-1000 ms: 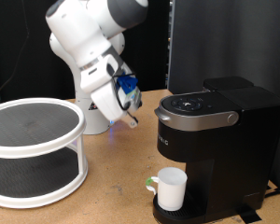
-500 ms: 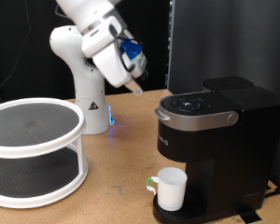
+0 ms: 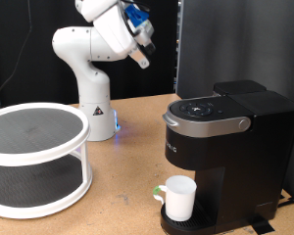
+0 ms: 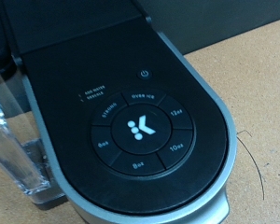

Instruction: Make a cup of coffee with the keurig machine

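A: White ceramic, the cup [image 3: 179,198] is standing on the drip tray of the keurig machine [image 3: 228,157], we are seeing.

B: Yes. The gripper [image 3: 142,61] is hovering high above; open or closed, we cannot tell.

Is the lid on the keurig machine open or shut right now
Shut. The keurig machine has its silver-trimmed lid lying flat on the body, and the wrist view shows its button panel face-on.

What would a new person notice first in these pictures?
The black keurig machine fills the exterior view's right, with the white cup already standing on its drip tray. The gripper hangs high near the exterior view's top, holding nothing. A white two-tier turntable stands at the left.
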You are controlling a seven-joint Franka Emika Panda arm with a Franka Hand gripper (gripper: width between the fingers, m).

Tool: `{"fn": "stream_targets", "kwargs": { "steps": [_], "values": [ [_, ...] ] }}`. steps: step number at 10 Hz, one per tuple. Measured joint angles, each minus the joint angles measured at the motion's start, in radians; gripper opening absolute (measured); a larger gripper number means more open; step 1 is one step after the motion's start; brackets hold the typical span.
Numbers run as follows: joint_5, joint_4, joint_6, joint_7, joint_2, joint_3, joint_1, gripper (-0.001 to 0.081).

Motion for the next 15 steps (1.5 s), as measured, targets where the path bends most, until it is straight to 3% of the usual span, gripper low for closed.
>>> {"fn": "stream_targets", "kwargs": {
  "steps": [3,6,9,11,15],
  "values": [
    [-0.005,0.034,-0.068,0.000,-0.004,-0.037,-0.006,0.0806],
    [-0.018,0.039,-0.071,-0.003,-0.004,-0.041,-0.011,0.0806],
    [0.042,0.038,-0.089,-0.024,0.004,-0.038,0.002,0.0806],
    [0.081,0.045,-0.078,-0.018,0.013,-0.018,0.020,0.0806],
    [0.125,0.077,0.036,0.008,0.034,0.066,0.046,0.0806]
  ]
}}
